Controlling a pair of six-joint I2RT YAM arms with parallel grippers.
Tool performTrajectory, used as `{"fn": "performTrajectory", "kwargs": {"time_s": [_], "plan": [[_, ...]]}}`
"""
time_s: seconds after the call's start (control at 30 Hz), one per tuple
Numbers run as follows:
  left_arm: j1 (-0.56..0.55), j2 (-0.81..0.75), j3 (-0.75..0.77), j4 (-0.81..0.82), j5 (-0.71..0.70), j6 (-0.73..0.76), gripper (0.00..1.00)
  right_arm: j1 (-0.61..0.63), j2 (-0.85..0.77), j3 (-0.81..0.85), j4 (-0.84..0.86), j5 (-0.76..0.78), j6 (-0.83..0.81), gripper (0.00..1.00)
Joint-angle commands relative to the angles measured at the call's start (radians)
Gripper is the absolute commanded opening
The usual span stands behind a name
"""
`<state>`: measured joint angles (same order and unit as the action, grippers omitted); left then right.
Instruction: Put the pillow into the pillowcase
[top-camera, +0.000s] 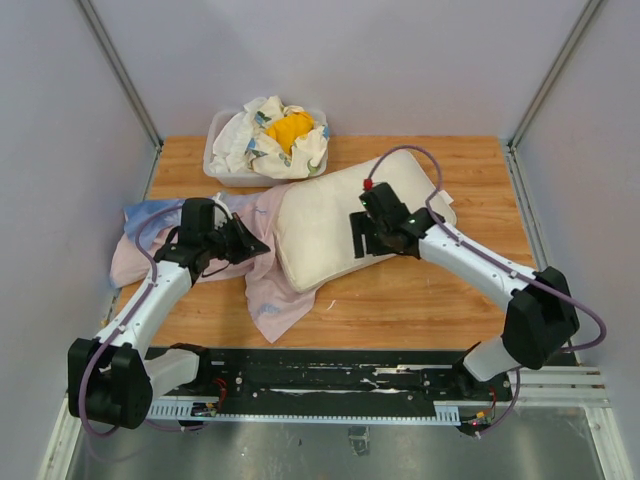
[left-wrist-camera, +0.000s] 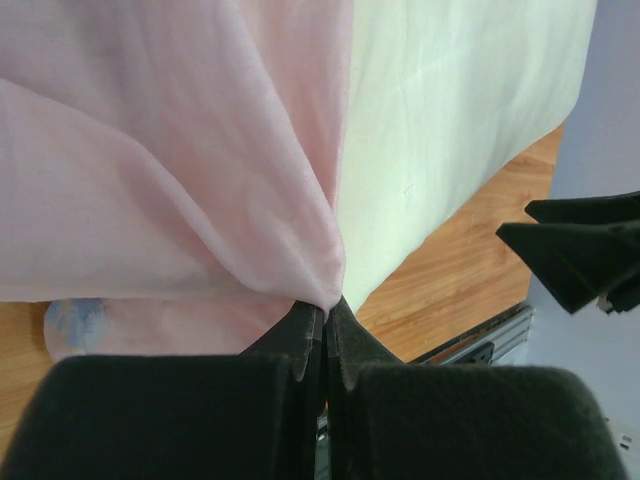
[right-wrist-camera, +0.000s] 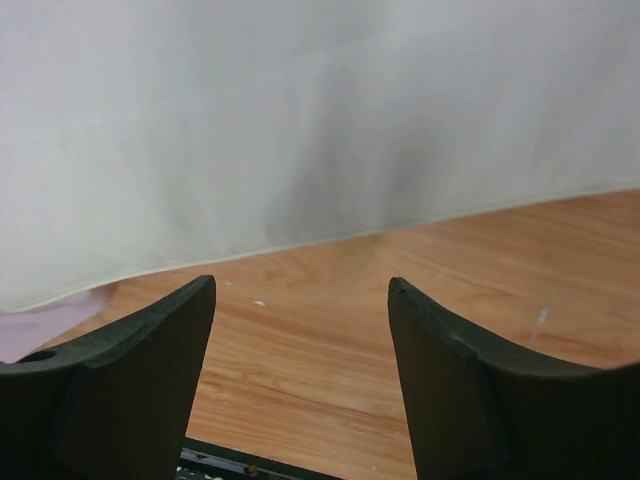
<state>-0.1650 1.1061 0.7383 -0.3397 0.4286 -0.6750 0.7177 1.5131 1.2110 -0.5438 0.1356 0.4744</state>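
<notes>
Pillow (top-camera: 330, 225): cream-white, thick, soft and rectangular with rounded corners. It lies flat and angled at centre-right of the counter (top-camera: 400, 300), outside the case.
Pillowcase (top-camera: 262, 270): thin, limp fabric, crumpled at the left. The pale pink side is mostly up and a blue printed patch shows at its far-left edge. One pink fold lies against the pillow's left end.
Left hand (left-wrist-camera: 325, 315): closed tight, pinching a gathered peak of the pink pillowcase fabric just beside the pillow's left end.
Right hand (right-wrist-camera: 300, 282): spread wide and holding nothing, at the pillow's near edge over bare wood.
Counter: wood-grain boards, smooth.
Bin (top-camera: 225, 172): translucent plastic, at the far edge, holding crumpled white floral cloths (top-camera: 250, 145) around a yellow cloth (top-camera: 290, 128).
</notes>
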Motion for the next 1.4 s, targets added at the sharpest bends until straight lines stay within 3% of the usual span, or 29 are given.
{"fn": "performTrajectory", "kwargs": {"time_s": [0.0,0.27,0.5,0.73,1.2,1.27,1.37], "plan": [[0.003,0.001,-0.012,0.016,0.028,0.006,0.00,-0.148,-0.107,-0.108,-0.001,0.009,0.043,0.72],[0.002,-0.004,-0.014,0.005,0.022,0.014,0.00,-0.281,-0.091,-0.111,0.039,-0.035,-0.003,0.75],[0.002,-0.016,-0.010,-0.005,0.017,0.012,0.00,-0.264,0.091,-0.001,0.008,-0.087,-0.030,0.73],[0.003,-0.029,-0.004,-0.021,0.004,0.022,0.00,-0.165,0.098,0.077,-0.003,-0.062,-0.085,0.75],[0.003,-0.026,-0.005,-0.023,0.002,0.025,0.00,-0.152,0.349,0.102,0.011,-0.256,-0.154,0.78],[0.002,-0.026,-0.008,-0.022,0.003,0.026,0.00,-0.143,0.377,0.101,0.020,-0.263,-0.156,0.74],[0.002,-0.017,-0.007,-0.021,0.006,0.025,0.00,-0.129,0.420,0.110,0.025,-0.266,-0.168,0.50]]}}
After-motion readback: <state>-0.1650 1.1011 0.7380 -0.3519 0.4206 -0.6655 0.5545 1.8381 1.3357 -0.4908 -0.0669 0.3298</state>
